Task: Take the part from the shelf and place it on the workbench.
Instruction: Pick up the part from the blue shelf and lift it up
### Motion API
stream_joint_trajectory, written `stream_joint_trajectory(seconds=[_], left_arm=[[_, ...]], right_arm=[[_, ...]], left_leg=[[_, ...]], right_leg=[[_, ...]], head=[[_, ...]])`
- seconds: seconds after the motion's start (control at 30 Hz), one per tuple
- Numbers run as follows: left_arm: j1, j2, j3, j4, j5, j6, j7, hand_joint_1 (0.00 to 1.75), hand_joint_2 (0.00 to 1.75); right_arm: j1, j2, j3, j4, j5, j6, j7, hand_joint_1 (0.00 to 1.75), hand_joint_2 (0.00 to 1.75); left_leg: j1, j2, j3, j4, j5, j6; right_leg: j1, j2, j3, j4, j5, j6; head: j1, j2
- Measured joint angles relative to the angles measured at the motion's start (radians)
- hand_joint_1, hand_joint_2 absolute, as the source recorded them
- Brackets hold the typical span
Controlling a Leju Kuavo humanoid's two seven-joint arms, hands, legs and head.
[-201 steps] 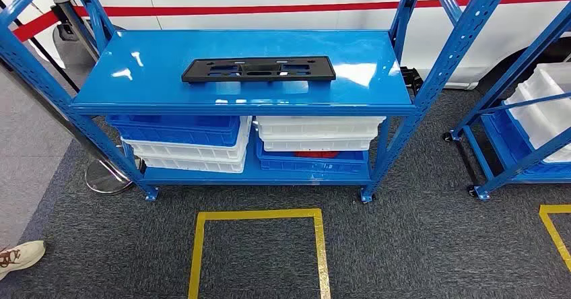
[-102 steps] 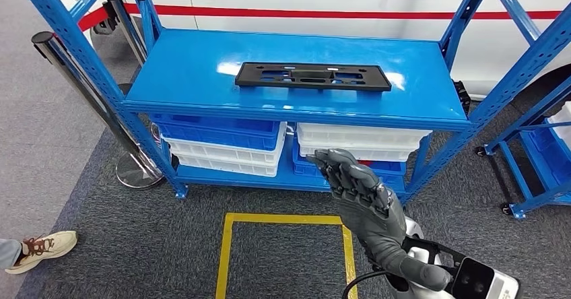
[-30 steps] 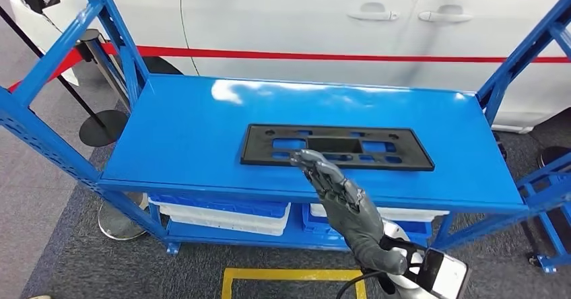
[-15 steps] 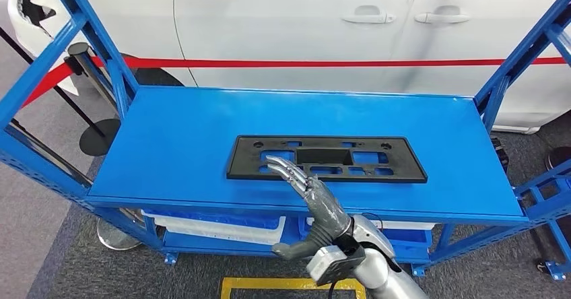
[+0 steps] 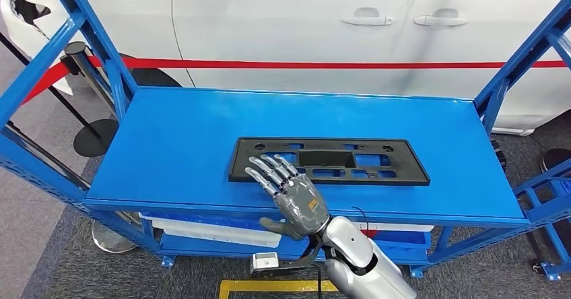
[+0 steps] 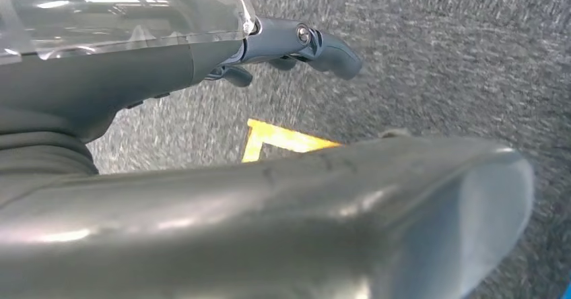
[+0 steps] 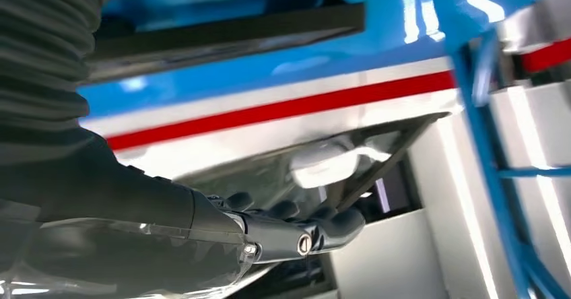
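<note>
While my right hand (image 5: pixel 291 194) hovers over the front part of the blue shelf (image 5: pixel 175 144), its fingers (image 5: pixel 268 172) are spread and extended, palm down, holding nothing. The fingertips reach over the near left corner of the part (image 5: pixel 330 160); from the head view I cannot tell whether they touch its edge or sit just above it.

Part: flat black plastic plate, long and rectangular, with several cut-out openings. It lies flat on the top deck of the shelf, roughly centred, long side parallel to the shelf front.

Right wrist view: blurred. The part's dark edge (image 7: pixel 222 33) shows against the blue deck, with my thumb (image 7: pixel 296 235) in the foreground and nothing between thumb and fingers.

Left hand (image 6: pixel 296 43): seen from its wrist camera over grey carpet (image 6: pixel 438 63) and a strip of yellow floor tape (image 6: pixel 276 137). The fingers look extended and open with nothing in them, though little of them shows, so I leave its state undetermined.

Surroundings: white car (image 5: pixel 303 36) and a red barrier belt behind the shelf; white bins (image 5: pixel 215 228) on the lower level; a stanchion post (image 5: pixel 84 67) to the left.
</note>
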Motion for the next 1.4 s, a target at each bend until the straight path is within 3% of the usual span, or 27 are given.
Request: stream_joint_trajectory(seconds=[0.1, 0.17, 0.23, 0.3, 0.37, 0.47, 0.53, 0.57, 0.63, 0.67, 0.7, 0.73, 0.77, 0.8, 0.87, 0.9, 1.03, 1.1, 1.17, 1.2, 1.23, 1.27, 1.33, 1.4], left_arm=[[-0.003, 0.0, 0.0, 0.0, -0.003, 0.006, 0.005, 0.0, 0.0], [-0.002, 0.0, 0.0, 0.0, -0.007, 0.006, 0.005, 0.0, 0.0], [-0.002, -0.001, 0.0, 0.0, -0.01, 0.006, 0.005, 0.0, 0.0], [-0.002, -0.002, 0.0, 0.0, -0.012, 0.006, 0.005, 0.0, 0.0], [-0.002, -0.003, 0.0, 0.0, -0.014, 0.006, 0.004, 0.0, 0.0], [-0.004, -0.003, 0.0, 0.0, -0.019, 0.007, 0.003, 0.0, 0.0], [-0.004, -0.002, 0.0, 0.0, -0.022, 0.007, 0.001, 0.0, 0.0], [-0.004, -0.002, 0.0, 0.0, -0.024, 0.006, 0.0, 0.0, 0.0], [-0.004, -0.001, 0.0, 0.0, -0.028, 0.006, -0.002, 0.0, 0.0], [-0.003, -0.001, 0.0, 0.0, -0.031, 0.006, -0.002, 0.0, 0.0], [-0.003, 0.0, 0.0, 0.0, -0.033, 0.006, -0.001, 0.0, 0.0], [-0.003, 0.001, 0.0, 0.0, -0.035, 0.005, -0.001, 0.0, 0.0], [-0.003, 0.002, 0.0, 0.0, -0.037, 0.005, -0.001, 0.0, 0.0], [-0.004, 0.003, 0.0, 0.0, -0.038, 0.004, -0.001, 0.0, 0.0], [-0.006, 0.006, 0.0, 0.0, -0.041, 0.003, 0.0, 0.0, 0.0], [-0.007, 0.006, 0.0, 0.0, -0.042, 0.003, 0.0, 0.0, 0.0], [-0.008, 0.005, 0.001, 0.0, -0.05, 0.002, -0.001, 0.0, 0.0], [-0.01, 0.005, 0.001, 0.0, -0.054, 0.002, -0.002, 0.0, 0.0], [-0.01, 0.006, 0.002, 0.0, -0.056, 0.002, -0.004, 0.0, 0.0], [-0.01, 0.006, 0.002, 0.0, -0.058, 0.002, -0.005, 0.0, 0.0], [-0.01, 0.006, 0.002, 0.0, -0.059, 0.002, -0.005, 0.0, 0.0], [-0.01, 0.006, 0.002, 0.001, -0.061, 0.002, -0.005, 0.0, 0.0], [-0.01, 0.006, 0.002, 0.001, -0.063, 0.002, -0.007, 0.0, 0.0], [-0.01, 0.005, 0.002, 0.001, -0.065, 0.002, -0.009, 0.0, 0.0]], right_arm=[[-0.015, 0.012, -0.001, 0.051, 0.037, -0.037, 0.041, 0.0, 1.75], [-0.019, 0.022, -0.009, 0.089, 0.037, -0.058, 0.05, 0.0, 1.75], [-0.024, 0.031, -0.019, 0.117, 0.036, -0.074, 0.053, 0.0, 1.75], [-0.033, 0.04, -0.03, 0.134, 0.035, -0.081, 0.056, 0.0, 1.75], [-0.045, 0.048, -0.037, 0.152, 0.035, -0.085, 0.058, 0.0, 1.75], [-0.056, 0.061, -0.047, 0.181, 0.047, -0.096, 0.066, 0.0, 1.75], [-0.067, 0.072, -0.056, 0.201, 0.07, -0.104, 0.08, 0.0, 1.75], [-0.075, 0.078, -0.059, 0.213, 0.084, -0.106, 0.088, 0.0, 1.75], [-0.093, 0.089, -0.061, 0.247, 0.12, -0.11, 0.107, 0.0, 1.75], [-0.101, 0.093, -0.062, 0.268, 0.143, -0.113, 0.12, 0.0, 1.75], [-0.11, 0.096, -0.062, 0.291, 0.17, -0.116, 0.135, 0.0, 1.75], [-0.118, 0.099, -0.062, 0.315, 0.197, -0.12, 0.15, 0.0, 1.75], [-0.127, 0.102, -0.062, 0.338, 0.222, -0.124, 0.164, 0.0, 1.75], [-0.136, 0.104, -0.062, 0.359, 0.245, -0.13, 0.178, 0.0, 1.75], [-0.155, 0.109, -0.062, 0.4, 0.283, -0.142, 0.203, 0.0, 1.75], [-0.163, 0.11, -0.063, 0.421, 0.303, -0.148, 0.218, 0.0, 1.75], [-0.191, 0.111, -0.077, 0.499, 0.377, -0.182, 0.292, 0.0, 1.75], [-0.207, 0.111, -0.097, 0.54, 0.402, -0.205, 0.339, 0.0, 1.75], [-0.218, 0.108, -0.121, 0.579, 0.414, -0.227, 0.385, 0.0, 1.75], [-0.222, 0.105, -0.133, 0.597, 0.417, -0.237, 0.406, 0.0, 1.75], [-0.227, 0.103, -0.145, 0.613, 0.419, -0.247, 0.427, 0.0, 1.75], [-0.232, 0.101, -0.155, 0.626, 0.42, -0.253, 0.445, 0.03, 1.75], [-0.244, 0.096, -0.178, 0.648, 0.422, -0.262, 0.476, 0.32, 1.75], [-0.252, 0.092, -0.2, 0.666, 0.422, -0.266, 0.492, 1.07, 1.75]], left_leg=[[0.002, 0.003, 0.0, -0.005, 0.003, 0.007], [0.002, 0.003, 0.0, -0.005, 0.002, 0.006], [0.003, 0.003, 0.002, -0.004, 0.001, 0.005], [0.005, 0.003, 0.005, -0.004, -0.001, 0.001], [0.003, 0.003, 0.007, -0.004, -0.003, -0.009], [0.002, 0.004, 0.008, -0.009, -0.002, -0.031], [0.003, 0.004, 0.002, 0.01, -0.019, -0.04], [0.004, 0.004, -0.014, 0.047, -0.043, -0.042], [0.004, 0.003, -0.073, 0.175, -0.108, -0.044], [0.004, 0.003, -0.103, 0.238, -0.131, -0.045], [0.004, 0.003, -0.121, 0.275, -0.137, -0.045], [0.004, 0.003, -0.122, 0.274, -0.123, -0.045], [0.004, 0.003, -0.103, 0.232, -0.092, -0.044], [0.005, 0.003, -0.072, 0.166, -0.054, -0.042], [0.002, 0.001, -0.02, 0.053, -0.013, -0.037], [0.001, 0.0, -0.009, 0.029, -0.009, -0.034], [0.001, -0.002, -0.008, 0.013, -0.004, -0.014], [0.004, -0.001, -0.008, 0.007, 0.001, -0.003], [0.003, 0.0, -0.009, 0.007, 0.002, 0.0], [0.003, 0.0, -0.009, 0.007, 0.002, 0.001], [0.003, 0.0, -0.008, 0.007, 0.002, 0.001], [0.003, -0.001, -0.007, 0.007, 0.002, 0.0], [0.002, -0.001, -0.004, 0.007, 0.001, -0.001], [0.0, -0.002, -0.004, 0.006, 0.0, -0.008]], right_leg=[[-0.015, -0.005, -0.081, 0.175, -0.091, 0.023], [-0.024, -0.008, -0.118, 0.25, -0.107, 0.032], [-0.03, -0.01, -0.098, 0.207, -0.068, 0.036], [-0.032, -0.013, -0.038, 0.089, -0.008, 0.036], [-0.028, -0.015, 0.011, -0.011, 0.023, 0.029], [-0.02, -0.013, 0.022, -0.044, 0.025, 0.011], [-0.022, -0.013, 0.025, -0.053, 0.03, -0.005], [-0.024, -0.013, 0.027, -0.057, 0.032, -0.013], [-0.021, -0.013, 0.028, -0.059, 0.033, -0.023], [-0.018, -0.013, 0.028, -0.058, 0.032, -0.024], [-0.016, -0.013, 0.028, -0.057, 0.031, -0.026], [-0.014, -0.012, 0.029, -0.054, 0.03, -0.026], [-0.014, -0.01, 0.029, -0.051, 0.028, -0.025], [-0.014, -0.009, 0.029, -0.046, 0.025, -0.023], [-0.01, -0.006, 0.024, -0.034, 0.017, -0.015], [-0.008, -0.006, 0.021, -0.029, 0.015, -0.01], [-0.011, -0.006, 0.012, -0.015, 0.005, 0.008], [-0.015, -0.007, -0.024, 0.061, -0.042, 0.019], [-0.018, -0.008, -0.087, 0.188, -0.097, 0.027], [-0.02, -0.008, -0.11, 0.233, -0.107, 0.029], [-0.021, -0.008, -0.118, 0.244, -0.098, 0.029], [-0.021, -0.008, -0.105, 0.214, -0.071, 0.028], [-0.019, -0.009, -0.039, 0.077, -0.004, 0.019], [-0.013, -0.011, 0.008, -0.023, 0.029, 0.008]], head=[[0.006, 0.0], [0.006, 0.0], [0.006, 0.0], [0.006, 0.0], [0.005, 0.0], [0.004, 0.0], [0.004, 0.0], [0.003, 0.0], [0.001, 0.0], [0.0, 0.0], [0.0, 0.0], [0.0, 0.0], [0.0, 0.0], [0.0, 0.0], [0.0, 0.0], [-0.001, 0.0], [-0.001, 0.0], [0.002, 0.0], [0.003, 0.0], [0.003, 0.0], [0.003, 0.0], [0.003, 0.0], [0.003, 0.0], [0.003, 0.0]])
